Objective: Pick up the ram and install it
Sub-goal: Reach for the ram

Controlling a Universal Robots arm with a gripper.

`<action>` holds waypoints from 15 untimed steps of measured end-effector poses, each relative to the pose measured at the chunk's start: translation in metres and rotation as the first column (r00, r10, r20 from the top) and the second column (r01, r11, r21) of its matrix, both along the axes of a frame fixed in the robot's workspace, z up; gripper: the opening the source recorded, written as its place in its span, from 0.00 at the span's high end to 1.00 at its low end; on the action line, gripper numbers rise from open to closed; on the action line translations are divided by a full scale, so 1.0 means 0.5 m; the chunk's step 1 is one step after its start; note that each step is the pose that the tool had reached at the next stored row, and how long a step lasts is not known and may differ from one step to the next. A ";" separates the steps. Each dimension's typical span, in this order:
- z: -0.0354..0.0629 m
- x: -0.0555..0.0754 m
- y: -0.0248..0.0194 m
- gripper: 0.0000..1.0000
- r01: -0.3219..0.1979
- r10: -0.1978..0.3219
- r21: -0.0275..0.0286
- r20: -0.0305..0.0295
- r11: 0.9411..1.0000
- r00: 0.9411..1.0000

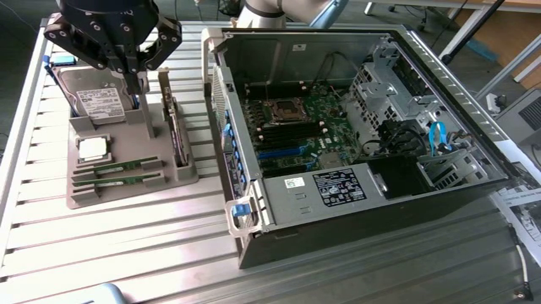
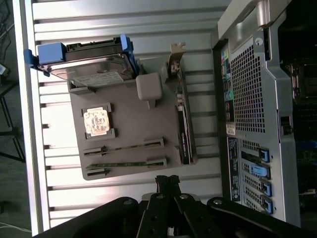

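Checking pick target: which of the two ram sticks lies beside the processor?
The ram stick beside the silver processor; the other stick lies nearer the tray edge.

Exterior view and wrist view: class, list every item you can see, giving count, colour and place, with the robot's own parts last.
ram sticks: two, green, in the holder's slots beside the processor
holder: one, grey, on the table beside the case
processor: one, silver, in the holder's square recess
hard drive: one, grey with blue caddy, propped on the holder
bracketed card: one, dark, on edge along the holder's case side
computer case: one, black, open
table: one, slatted metal
tool: one, black, shut, empty, above the holder
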State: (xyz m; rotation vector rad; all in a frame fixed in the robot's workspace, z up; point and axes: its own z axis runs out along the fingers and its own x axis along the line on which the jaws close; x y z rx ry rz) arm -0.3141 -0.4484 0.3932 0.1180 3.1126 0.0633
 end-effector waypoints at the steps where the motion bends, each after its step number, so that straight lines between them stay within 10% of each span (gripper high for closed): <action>1: 0.000 0.000 -0.0006 0.89 0.000 0.000 0.000 0.000 1.000 1.000; 15: 0.000 0.000 -0.0119 0.89 0.000 0.000 -0.001 0.000 1.000 1.000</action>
